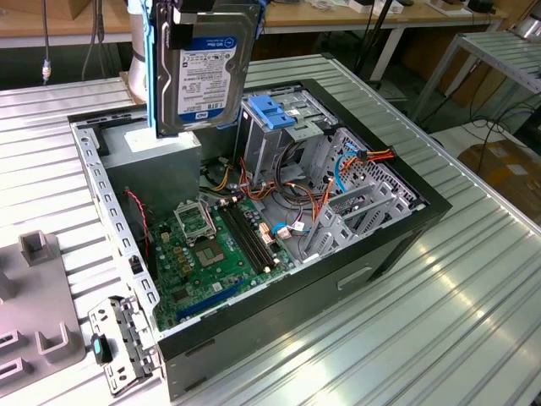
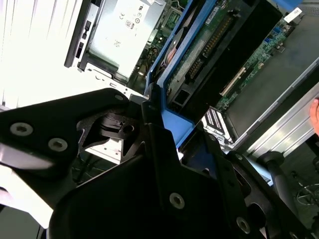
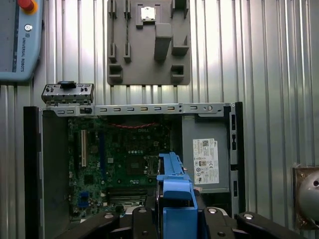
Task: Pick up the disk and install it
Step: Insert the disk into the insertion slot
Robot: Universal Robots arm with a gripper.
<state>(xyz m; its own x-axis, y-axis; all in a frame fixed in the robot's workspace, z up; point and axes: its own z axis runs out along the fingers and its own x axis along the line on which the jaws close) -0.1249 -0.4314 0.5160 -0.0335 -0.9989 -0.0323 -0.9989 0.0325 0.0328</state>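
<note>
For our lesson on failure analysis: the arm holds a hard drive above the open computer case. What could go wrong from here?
1. The tool holds the disk upright above the open case; a slip could drop it onto the motherboard.
2. Loose cables beside the blue-topped cage might snag it.

The disk is silver metal with a paper label and blue plastic rails; the tabletop is ribbed, shiny metal.
</note>
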